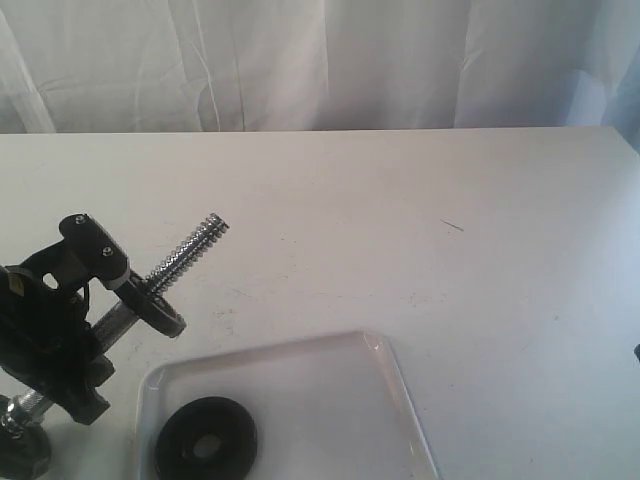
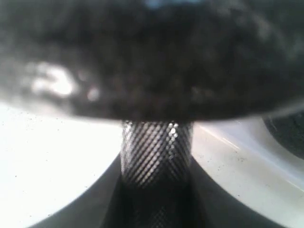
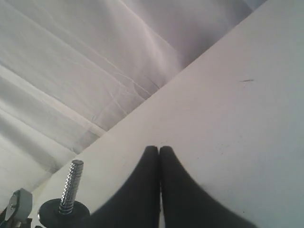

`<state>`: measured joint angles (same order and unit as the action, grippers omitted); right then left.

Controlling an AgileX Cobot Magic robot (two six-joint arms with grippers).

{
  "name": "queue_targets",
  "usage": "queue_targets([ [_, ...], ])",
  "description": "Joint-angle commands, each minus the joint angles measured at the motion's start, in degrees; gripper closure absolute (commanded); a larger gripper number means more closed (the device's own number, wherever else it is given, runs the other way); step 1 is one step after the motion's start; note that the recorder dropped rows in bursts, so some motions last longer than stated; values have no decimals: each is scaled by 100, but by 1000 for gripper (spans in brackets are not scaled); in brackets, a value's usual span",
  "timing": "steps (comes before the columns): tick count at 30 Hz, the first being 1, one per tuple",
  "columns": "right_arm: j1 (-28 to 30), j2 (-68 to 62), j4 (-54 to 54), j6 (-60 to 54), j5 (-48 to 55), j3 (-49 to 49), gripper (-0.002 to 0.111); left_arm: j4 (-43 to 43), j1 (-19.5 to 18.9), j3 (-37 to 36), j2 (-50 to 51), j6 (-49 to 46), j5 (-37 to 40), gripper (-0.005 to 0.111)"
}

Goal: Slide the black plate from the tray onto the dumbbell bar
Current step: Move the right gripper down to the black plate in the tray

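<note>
Gripping the bar (image 1: 112, 318) with the left claw (image 1: 80, 315), far left, shut tight around the rough middle part, by the look of it. Holding it at a slant, screw end (image 1: 197, 241) up and to the right, bare and free. Carrying one disc (image 1: 160, 305) just above the claw.

Next along, lying flat in the near left part of the tray (image 1: 330, 400): the plate (image 1: 205, 440), hole up, apart from the bar. Not lifted yet, so the main job not begun.

Far right, right claw (image 3: 159, 159) pinched shut on nothing, up over the bare table (image 1: 450, 250), a long way from the plate.

Left to do, most likely: opening up, reaching down to the tray, picking up the plate, lining its hole up with the screw end, pushing it down the bar.
</note>
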<state>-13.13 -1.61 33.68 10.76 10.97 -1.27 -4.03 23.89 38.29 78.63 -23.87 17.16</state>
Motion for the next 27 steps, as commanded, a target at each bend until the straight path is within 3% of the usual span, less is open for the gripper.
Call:
queue_targets([
  [1,-80,-430,255,-1169,160,-839,108,-141,8,153,-269,36,-582,107],
  [9,-106,-3035,255,-3050,911,-2982,108,-141,8,153,-269,36,-607,107],
  [12,-106,-4501,231,-3691,1723,-4296,108,-116,8,153,-269,36,-606,107],
  [17,-112,-6513,-550,-3919,3128,-6075,108,-99,-502,153,-269,171,-595,107],
  [22,-338,-7202,-642,-3901,3728,-6398,108,-99,-661,153,-269,285,-595,107],
  [25,-928,-7642,-593,-4168,4018,-6411,107,-99,-661,153,-269,285,-595,107],
  [27,-1272,-7953,-88,-4683,4123,-6411,91,-99,-661,153,-269,285,-595,107],
])
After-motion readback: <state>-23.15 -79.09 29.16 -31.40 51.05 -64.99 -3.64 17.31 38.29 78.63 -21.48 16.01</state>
